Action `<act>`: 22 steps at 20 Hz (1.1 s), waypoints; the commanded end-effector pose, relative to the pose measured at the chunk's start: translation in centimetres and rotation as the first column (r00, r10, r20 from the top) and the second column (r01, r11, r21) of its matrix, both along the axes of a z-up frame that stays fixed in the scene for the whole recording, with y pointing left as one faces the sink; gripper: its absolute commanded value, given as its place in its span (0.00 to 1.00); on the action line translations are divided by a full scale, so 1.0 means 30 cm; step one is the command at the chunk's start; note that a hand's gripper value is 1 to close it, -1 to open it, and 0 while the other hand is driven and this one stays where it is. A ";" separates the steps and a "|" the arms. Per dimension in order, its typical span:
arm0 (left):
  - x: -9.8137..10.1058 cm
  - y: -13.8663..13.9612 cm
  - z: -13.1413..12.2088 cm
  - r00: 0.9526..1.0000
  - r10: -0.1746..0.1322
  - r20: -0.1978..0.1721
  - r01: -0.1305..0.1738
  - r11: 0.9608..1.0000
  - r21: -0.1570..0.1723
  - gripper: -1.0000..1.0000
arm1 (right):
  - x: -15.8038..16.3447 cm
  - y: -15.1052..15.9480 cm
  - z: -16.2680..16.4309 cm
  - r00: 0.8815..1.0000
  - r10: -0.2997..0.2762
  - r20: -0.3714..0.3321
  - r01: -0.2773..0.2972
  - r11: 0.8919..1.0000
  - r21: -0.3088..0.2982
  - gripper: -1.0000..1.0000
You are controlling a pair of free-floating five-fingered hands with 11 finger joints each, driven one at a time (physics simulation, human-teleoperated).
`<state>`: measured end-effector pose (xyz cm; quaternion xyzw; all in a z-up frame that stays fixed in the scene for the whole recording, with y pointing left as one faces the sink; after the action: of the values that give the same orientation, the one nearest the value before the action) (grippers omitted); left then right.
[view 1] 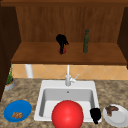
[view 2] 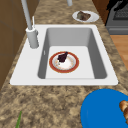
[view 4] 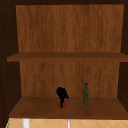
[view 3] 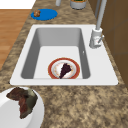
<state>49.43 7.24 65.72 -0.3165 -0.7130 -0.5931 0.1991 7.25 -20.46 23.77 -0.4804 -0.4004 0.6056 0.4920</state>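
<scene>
Facing the sink [view 1: 45,86] from the front, you find your left hand [view 1: 61,40] up at the wall cabinet, above the lower shelf [view 1: 37,55], pointing downward. Its fingertips meet a small red object [view 1: 62,51] that rests on the shelf at about 6 o'clock from the hand; the fingers appear closed on it, reaching down over its front to its base. In the upper view the same left hand [view 4: 61,93] stands over the red object [view 4: 62,104], and a dark green bottle [view 4: 86,95] stands upright on the shelf at 3 o'clock from the hand, well apart from it. The bottle [view 1: 86,41] appears likewise from the front.

Your right hand [view 1: 95,115] hangs low at the sink's right rim, at 9 o'clock from a white plate [view 1: 117,117] that carries a brown piece of food [view 1: 111,109]. You cannot tell how its fingers are set. A large red ball-like shape [view 1: 67,114] covers the near part of the basin, just beside the right hand at its 9 o'clock.

From the sides, a red-rimmed plate [view 2: 64,62] lies flat on the basin floor with a dark scrap [view 2: 62,57] on it. The faucet [view 2: 32,35] rises at the back rim. On the bench [view 1: 30,87], a blue plate [view 1: 17,110] with brown bits [view 1: 17,115] lies at 9 o'clock from the sink, and a potted plant [view 1: 9,81] stands at 11 o'clock from that plate.
</scene>
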 end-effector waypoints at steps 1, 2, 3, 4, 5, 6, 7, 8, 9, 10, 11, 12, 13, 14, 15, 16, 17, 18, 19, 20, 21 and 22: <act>0.091 0.000 -0.037 0.999 0.031 -0.005 -0.031 1.000 0.004 0.00 | 0.000 0.000 0.000 1.000 0.000 0.000 0.000 1.000 0.000 0.50; 0.116 0.000 -0.055 1.000 0.031 0.000 -0.031 1.000 0.000 0.00 | 0.000 0.000 0.000 1.000 0.000 0.000 0.000 1.000 0.000 0.50; 0.147 0.006 -0.069 1.000 0.025 0.001 -0.025 1.000 0.000 0.00 | 0.000 0.000 0.000 1.000 0.000 0.000 0.000 1.000 0.000 0.50; 0.174 0.009 -0.088 1.000 0.024 0.004 -0.024 1.000 0.000 0.00 | 0.000 0.000 0.000 1.000 0.000 0.000 0.000 1.000 0.000 0.50; 0.202 0.012 -0.108 1.000 0.023 0.010 -0.023 1.000 0.000 0.00 | 0.000 0.000 0.000 1.000 0.000 0.000 0.000 1.000 0.000 0.50; 0.230 0.020 -0.143 1.000 0.022 0.002 -0.022 1.000 0.000 0.00 | 0.000 0.000 0.000 1.000 0.000 0.000 0.000 1.000 0.000 0.50; 0.250 0.030 -0.160 1.000 0.023 0.004 -0.023 1.000 0.000 0.00 | 0.000 0.000 0.000 1.000 0.000 0.000 0.000 1.000 0.000 0.50; 0.271 0.041 -0.183 1.000 0.026 0.003 -0.026 1.000 -0.011 0.00 | 0.000 0.000 0.000 1.000 0.000 0.000 0.000 1.000 0.000 0.50; 0.288 0.055 -0.202 1.000 0.027 0.003 -0.027 0.999 -0.028 0.00 | 0.000 0.000 0.000 1.000 0.000 0.000 0.000 1.000 0.000 0.50; 0.296 0.071 -0.212 1.000 0.020 -0.006 -0.021 0.999 -0.032 0.00 | 0.000 0.000 0.000 1.000 0.000 0.000 0.000 1.000 0.000 0.50; 0.306 0.087 -0.225 1.000 0.013 -0.014 -0.014 0.999 -0.030 0.00 | 0.000 0.000 0.000 1.000 0.000 0.000 0.000 1.000 0.000 0.50; 0.305 0.084 -0.221 0.999 0.008 -0.040 -0.008 1.000 -0.014 0.00 | 0.000 0.000 0.000 1.000 0.000 0.000 0.000 1.000 0.000 0.50; 0.308 0.095 -0.216 0.998 -0.007 -0.060 0.006 1.000 -0.019 0.00 | 0.000 0.000 0.000 1.000 0.000 0.000 0.000 1.000 0.000 0.50; 0.312 0.094 -0.216 0.998 -0.013 -0.063 0.011 1.000 -0.025 0.00 | 0.000 0.000 0.000 1.000 0.000 0.000 0.000 1.000 0.000 0.50; 0.312 0.072 -0.212 0.997 -0.003 -0.073 0.001 1.000 -0.031 0.00 | 0.000 0.000 0.000 1.000 0.000 0.000 0.000 1.000 0.000 0.50; 0.329 0.063 -0.204 0.996 0.019 -0.085 -0.022 0.999 -0.032 0.00 | 0.000 0.000 0.000 1.000 0.000 0.000 0.000 1.000 0.000 0.50; 0.343 0.061 -0.202 0.996 0.041 -0.080 -0.044 0.999 -0.030 0.00 | 0.000 0.000 0.000 1.000 0.000 0.000 0.000 1.000 0.000 0.50; 0.352 0.061 -0.199 0.996 0.039 -0.082 -0.041 0.999 -0.025 0.00 | 0.000 0.000 0.000 1.000 0.000 0.000 0.000 1.000 0.000 0.50; 0.347 0.061 -0.193 0.996 0.032 -0.085 -0.035 0.999 -0.026 0.00 | 0.000 0.000 0.000 1.000 0.000 0.000 0.000 1.000 0.000 0.50; 0.332 0.062 -0.186 0.996 0.027 -0.084 -0.029 0.999 -0.024 0.00 | 0.000 0.000 0.000 1.000 0.000 0.000 0.000 1.000 0.000 0.50; 0.301 0.076 -0.176 0.997 0.018 -0.078 -0.019 1.000 -0.023 0.00 | 0.000 0.000 0.000 1.000 0.000 0.000 0.000 1.000 0.000 0.50; 0.274 0.074 -0.149 0.997 0.004 -0.079 -0.006 1.000 -0.023 0.00 | 0.000 0.000 0.000 1.000 0.000 0.000 0.000 1.000 0.000 0.50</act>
<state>58.31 9.05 61.26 -0.3502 -0.7079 -0.5740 0.2161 7.25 -20.46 23.77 -0.4804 -0.4004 0.6056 0.4920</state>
